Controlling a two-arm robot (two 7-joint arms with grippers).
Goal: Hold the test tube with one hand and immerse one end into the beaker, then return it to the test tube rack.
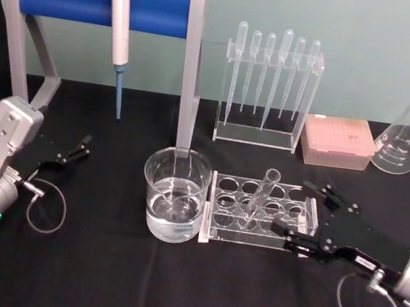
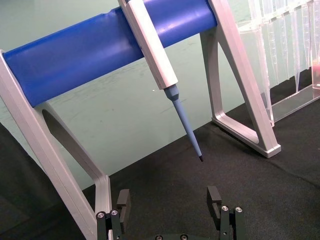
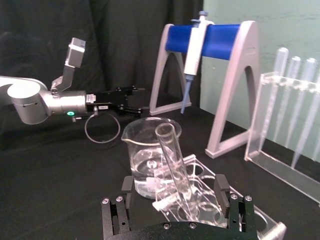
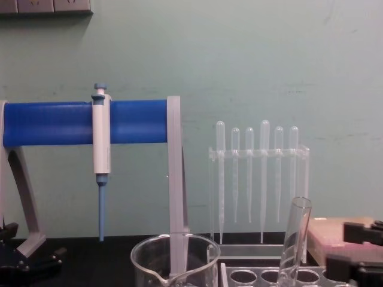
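Right now my right gripper (image 1: 297, 208) sits at the right end of the rack (image 1: 214, 233), jaws spread wide and gripping nothing. The test tube (image 1: 259, 198) leans tilted in a rack hole close to those jaws, and the beaker (image 1: 154, 215), partly filled with clear liquid, stands just beside the rack's left end. My left gripper (image 1: 77, 150) is parked far left, its jaws wide too.

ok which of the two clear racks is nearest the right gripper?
The low test tube rack with round holes, holding the tilted test tube; the right gripper is at its end. The pipette rack stands farther back.
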